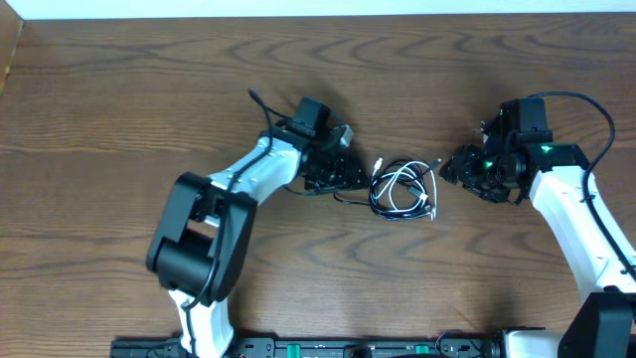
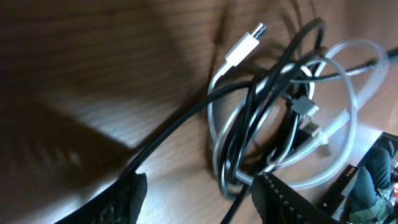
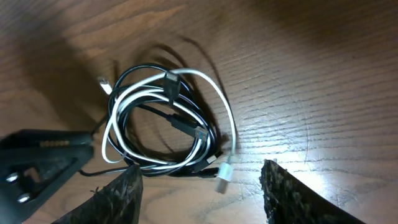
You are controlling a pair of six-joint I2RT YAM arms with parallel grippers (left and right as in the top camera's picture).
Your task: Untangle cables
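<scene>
I see the white cable [image 2: 241, 53] and black cables [image 2: 186, 118] coiled into one tangle mid-table [image 1: 119, 99]. My left gripper [image 1: 348, 177] sits just left of that tangle, fingers apart around a black strand. My right gripper [image 1: 449, 167] sits just right of it, fingers also apart.

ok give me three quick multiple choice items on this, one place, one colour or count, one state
1. Where does the cable tangle lie? A) between the left end effector and right end effector B) off to the far left C) held in the air
2. Which cables form it? A) two white B) one white, the rest black C) three black
3. The right end effector is: A) shut empty B) shut on a plug C) open
Key: 1 A, overhead shows it between them. 2 B, a white cable and black cables coil together. 3 C, its fingers stand wide apart.
</scene>
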